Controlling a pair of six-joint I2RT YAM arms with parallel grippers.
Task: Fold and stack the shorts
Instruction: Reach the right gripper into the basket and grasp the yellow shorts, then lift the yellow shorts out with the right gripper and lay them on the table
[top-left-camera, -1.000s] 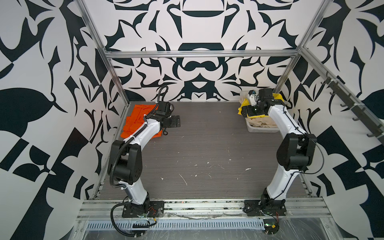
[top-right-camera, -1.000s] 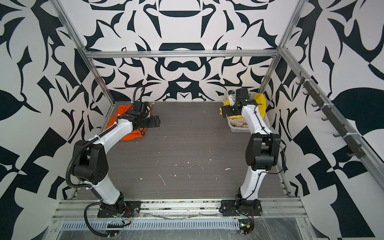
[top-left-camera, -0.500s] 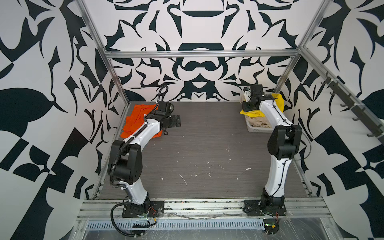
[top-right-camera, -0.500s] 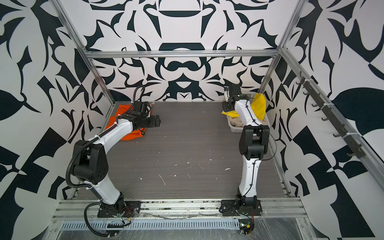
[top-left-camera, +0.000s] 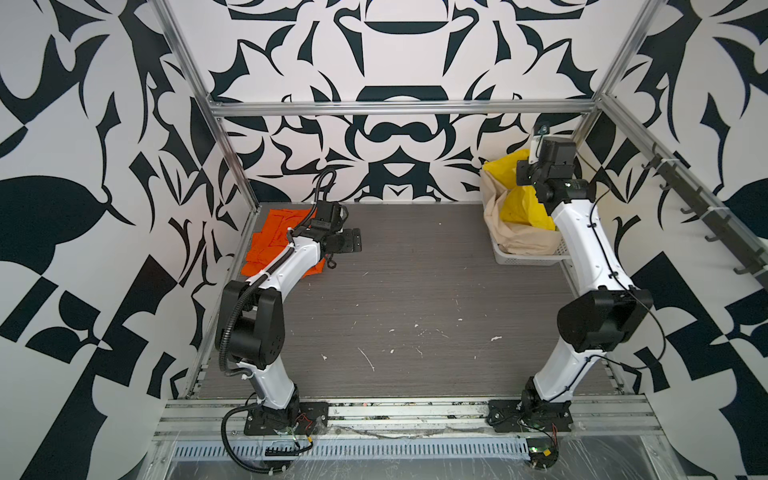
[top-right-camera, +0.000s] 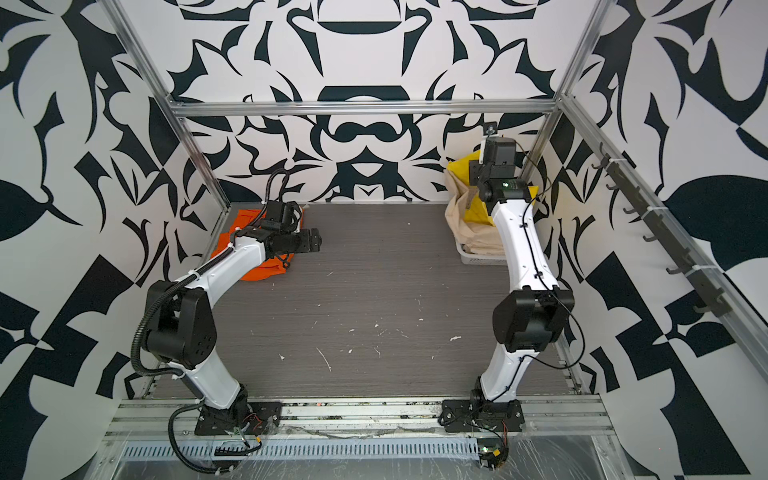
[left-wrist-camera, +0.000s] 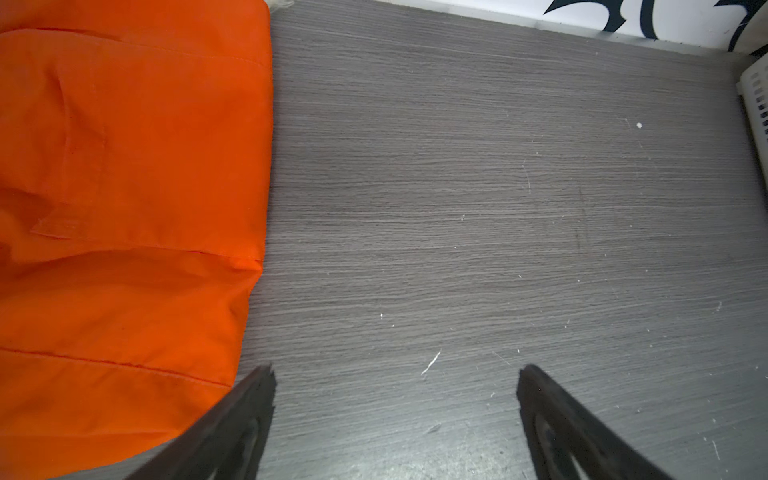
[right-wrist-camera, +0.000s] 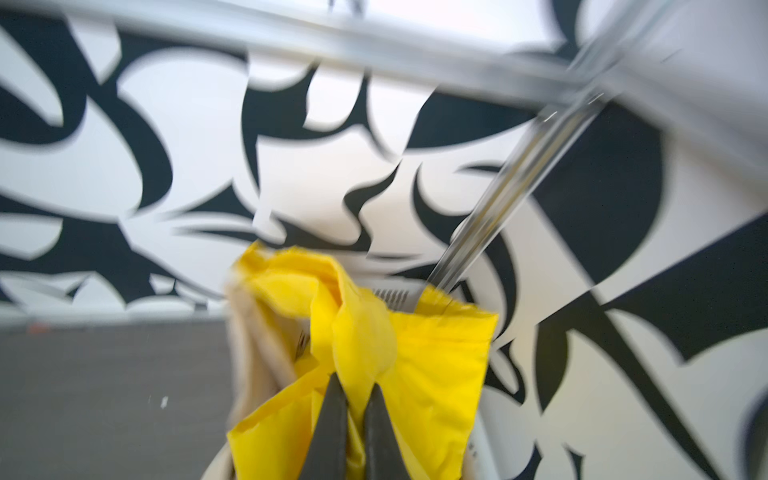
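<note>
Right claw (right-wrist-camera: 355, 390) clamped bunched yellow shorts (top-left-camera: 519, 208), upper right in a top view: light, limp, probably slippery; pinching more cloth would hold surer. Left claw (left-wrist-camera: 395, 370) gaped, empty.

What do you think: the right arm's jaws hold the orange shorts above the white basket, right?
Wrong colour. The right wrist view shows those jaws shut on the yellow shorts, above the white basket. The orange shorts lie on the table.
</note>
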